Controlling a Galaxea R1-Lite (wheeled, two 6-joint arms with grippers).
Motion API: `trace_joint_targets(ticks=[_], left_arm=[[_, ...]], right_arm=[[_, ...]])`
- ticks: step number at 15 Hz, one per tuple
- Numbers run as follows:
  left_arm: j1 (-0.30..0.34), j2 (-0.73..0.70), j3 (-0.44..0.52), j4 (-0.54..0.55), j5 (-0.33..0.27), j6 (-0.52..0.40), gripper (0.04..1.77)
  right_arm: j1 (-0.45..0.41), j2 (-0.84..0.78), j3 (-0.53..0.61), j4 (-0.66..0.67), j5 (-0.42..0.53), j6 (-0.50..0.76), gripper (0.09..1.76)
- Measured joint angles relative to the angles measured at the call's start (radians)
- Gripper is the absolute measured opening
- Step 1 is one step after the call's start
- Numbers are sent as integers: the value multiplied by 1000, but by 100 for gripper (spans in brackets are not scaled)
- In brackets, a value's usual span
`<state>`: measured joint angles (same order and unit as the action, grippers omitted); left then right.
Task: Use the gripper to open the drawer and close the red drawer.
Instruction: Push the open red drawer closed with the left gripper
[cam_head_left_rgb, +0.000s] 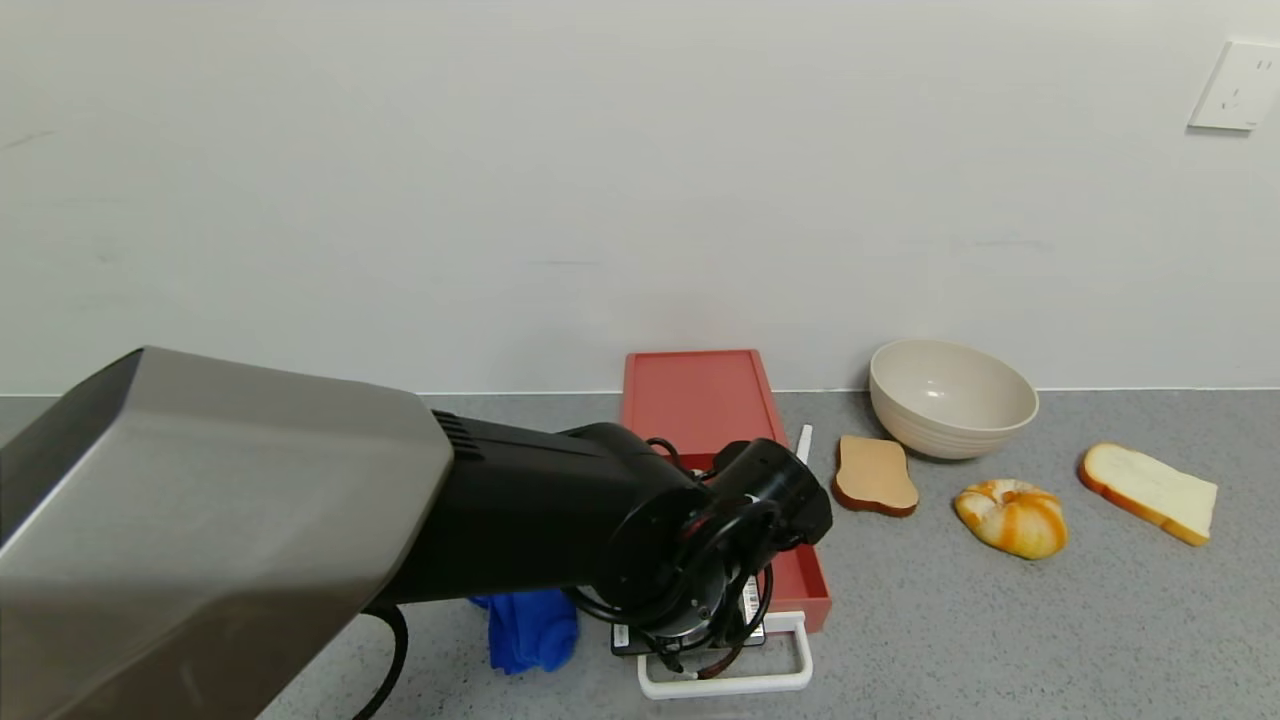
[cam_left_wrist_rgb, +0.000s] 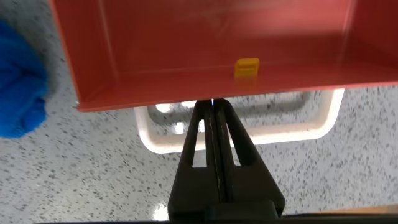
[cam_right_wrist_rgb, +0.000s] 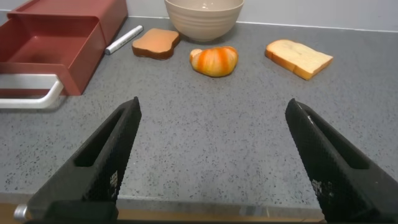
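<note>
Left tool (cam_left_wrist_rgb: 214, 109), fingers pressed together, poised at the front lip of the red drawer (cam_head_left_rgb: 790, 585) just above its white loop handle (cam_head_left_rgb: 725, 680) (tray already drawn out; closing remains), right tool (cam_right_wrist_rgb: 214, 158) spread wide, parked over the bench (cam_head_left_rgb: 1000, 630).

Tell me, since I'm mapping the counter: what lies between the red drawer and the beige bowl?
A white marker and a brown toast slice lie between the drawer and bowl, clearest in the right wrist view.
</note>
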<state>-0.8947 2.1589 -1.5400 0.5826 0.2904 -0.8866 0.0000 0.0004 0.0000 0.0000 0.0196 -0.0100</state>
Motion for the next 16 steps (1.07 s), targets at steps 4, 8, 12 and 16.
trace_joint_targets(ticks=[4,8,12,16], left_arm=[[13,20,-38,13,22,26,11],[29,29,-63,11,25,54,11],[31,15,-71,10,34,69,11],[10,-22,-54,65,23,64,11]], right_arm=[[0,0,0,0,0,0,171],[0,0,0,0,0,0,171],[0,0,0,0,0,0,171],[0,0,0,0,0,0,171]])
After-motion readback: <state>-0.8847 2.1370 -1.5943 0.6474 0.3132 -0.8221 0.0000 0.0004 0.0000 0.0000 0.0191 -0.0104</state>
